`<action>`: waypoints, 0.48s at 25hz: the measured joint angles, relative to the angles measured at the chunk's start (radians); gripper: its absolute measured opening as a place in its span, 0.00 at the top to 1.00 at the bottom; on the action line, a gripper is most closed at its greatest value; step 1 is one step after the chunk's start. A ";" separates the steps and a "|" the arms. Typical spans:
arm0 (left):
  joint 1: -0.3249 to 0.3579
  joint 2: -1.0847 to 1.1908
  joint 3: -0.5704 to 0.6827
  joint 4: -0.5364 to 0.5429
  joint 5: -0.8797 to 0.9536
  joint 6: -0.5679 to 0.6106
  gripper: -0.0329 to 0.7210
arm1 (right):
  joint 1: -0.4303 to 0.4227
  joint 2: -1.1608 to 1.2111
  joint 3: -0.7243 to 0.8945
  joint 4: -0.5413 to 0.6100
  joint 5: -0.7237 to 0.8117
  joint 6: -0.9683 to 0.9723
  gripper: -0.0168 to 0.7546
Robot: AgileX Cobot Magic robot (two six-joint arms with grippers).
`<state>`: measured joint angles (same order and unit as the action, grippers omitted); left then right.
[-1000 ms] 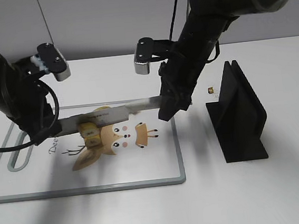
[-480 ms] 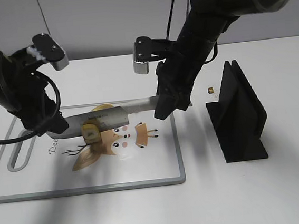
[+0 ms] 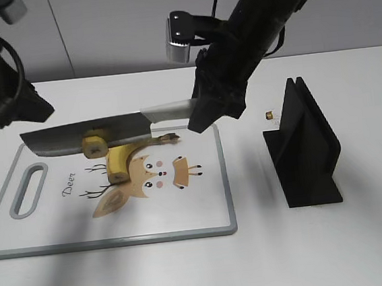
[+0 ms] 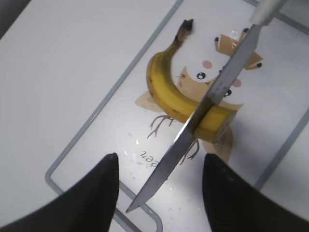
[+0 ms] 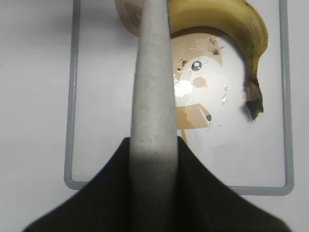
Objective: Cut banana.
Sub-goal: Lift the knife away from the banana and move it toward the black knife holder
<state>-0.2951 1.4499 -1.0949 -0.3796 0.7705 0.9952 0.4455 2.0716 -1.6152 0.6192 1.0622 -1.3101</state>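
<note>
The right gripper [image 3: 205,114], clamped on the knife [image 3: 85,134], held it above the banana [image 4: 181,99] between cuts, the left gripper [image 4: 157,193] was apart, and lifting the knife higher seemed next.

Two black arms [image 3: 255,35] with black cables and grey wrist cameras [image 3: 175,37].

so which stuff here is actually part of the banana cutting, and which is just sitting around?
In use:
banana
knife, held by the right gripper
cutting board
left gripper, open above the board

Lying about:
black stand
small brass-coloured item beside the stand
</note>
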 joint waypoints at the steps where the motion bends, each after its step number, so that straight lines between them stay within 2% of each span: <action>1: 0.010 -0.020 0.000 0.000 0.001 -0.022 0.24 | 0.000 -0.016 0.000 0.000 0.004 0.003 0.77; 5: 0.068 -0.102 0.000 0.005 0.002 -0.113 0.24 | -0.001 -0.080 0.000 0.000 0.020 0.050 0.77; 12: 0.162 -0.251 0.000 0.051 0.009 -0.276 0.24 | -0.001 -0.197 0.000 -0.026 0.021 0.266 0.77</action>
<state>-0.1332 1.1994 -1.0949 -0.3281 0.7797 0.7194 0.4446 1.8747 -1.6152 0.5934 1.0837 -1.0437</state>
